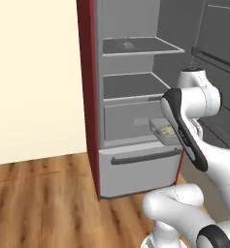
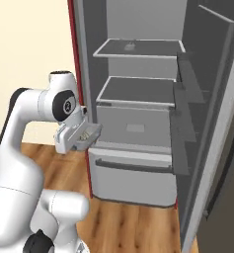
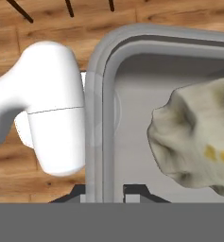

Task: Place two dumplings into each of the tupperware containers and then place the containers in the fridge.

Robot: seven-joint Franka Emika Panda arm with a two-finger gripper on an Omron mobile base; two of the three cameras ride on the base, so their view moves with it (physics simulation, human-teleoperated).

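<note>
- The gripper (image 3: 105, 191) pinches the rim of a translucent grey tupperware container (image 3: 100, 118), its tips mostly cut off.
- A crimped, lumpy pale dumpling (image 3: 193, 137) sits inside, cropped at the edge.
- The arm partly hides the container, held before the open fridge (image 2: 138, 123) with its flat grey shelves.

I count two tupperware containers (image 1: 163, 130), one dumpling (image 3: 198, 137) visible inside the held one, one open fridge (image 2: 138, 123) with two shelves (image 1: 136, 85) and one lower drawer (image 1: 138, 167).
</note>
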